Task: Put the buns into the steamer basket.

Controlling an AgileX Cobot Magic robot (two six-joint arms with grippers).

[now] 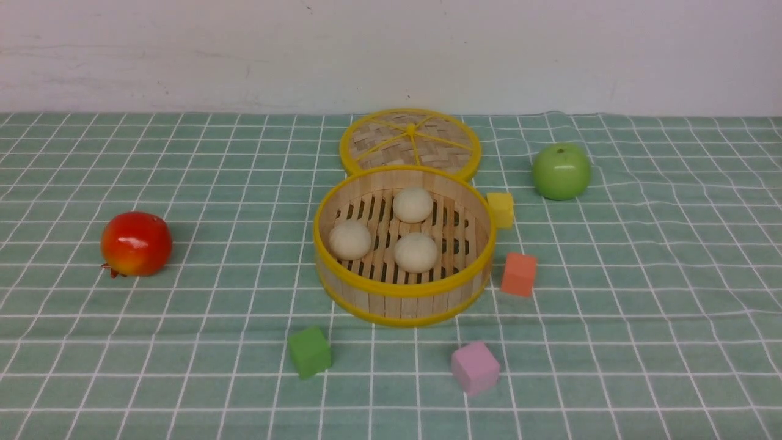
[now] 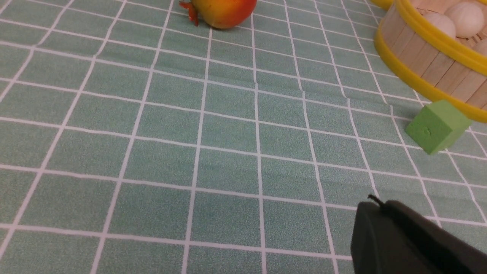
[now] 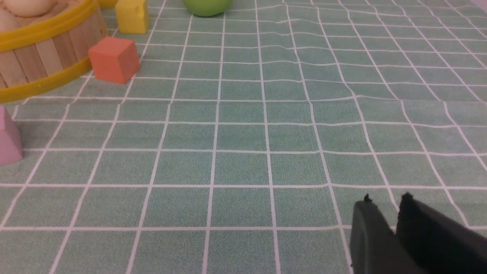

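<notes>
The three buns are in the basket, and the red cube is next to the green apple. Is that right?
Not quite: the front view shows the yellow cube nearest the green apple. The three buns are in the basket.

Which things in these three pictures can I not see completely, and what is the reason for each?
- Steamer basket: both wrist views cut it off at the picture edge.
- Woven lid: in the front view, the basket hides its near edge.
- Pomegranate: the left wrist view cuts off its top.
- Pink cube: the right wrist view cuts it at the edge.
- Left claw: its base is outside the left wrist view.
</notes>
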